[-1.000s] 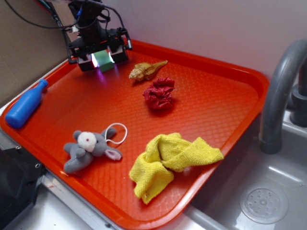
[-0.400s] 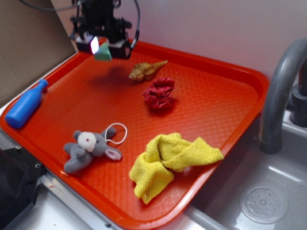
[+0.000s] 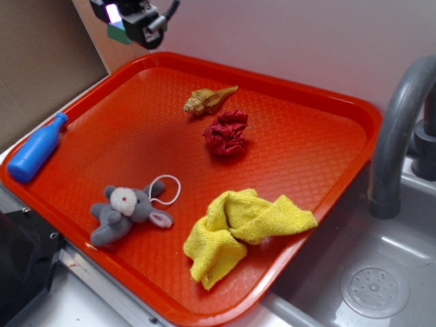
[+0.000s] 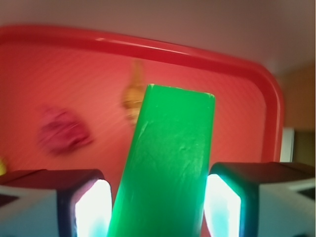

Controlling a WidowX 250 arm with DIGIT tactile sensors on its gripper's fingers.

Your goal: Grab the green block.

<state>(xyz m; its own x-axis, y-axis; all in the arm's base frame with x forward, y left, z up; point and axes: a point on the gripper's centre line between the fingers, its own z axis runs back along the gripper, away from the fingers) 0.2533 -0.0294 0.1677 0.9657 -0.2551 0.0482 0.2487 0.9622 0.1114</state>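
Note:
The green block (image 3: 117, 29) hangs in the air above the back left corner of the orange tray (image 3: 320, 102), and only a small part of it shows under my gripper (image 3: 127, 18). In the wrist view the green block (image 4: 168, 163) fills the middle, tilted, between the two lit pads (image 4: 92, 207). My gripper (image 4: 157, 210) is shut on it, high over the tray floor.
On the tray lie a golden seashell toy (image 3: 208, 100), a crumpled red cloth (image 3: 227, 133), a yellow towel (image 3: 242, 228) and a grey plush mouse (image 3: 126, 211). A blue bottle (image 3: 35, 148) rests on the left rim. A grey faucet (image 3: 398, 122) and sink (image 3: 375, 279) stand at the right.
My gripper has risen from the tray's back left corner, lifting the green block off the tray and drifting up and left.

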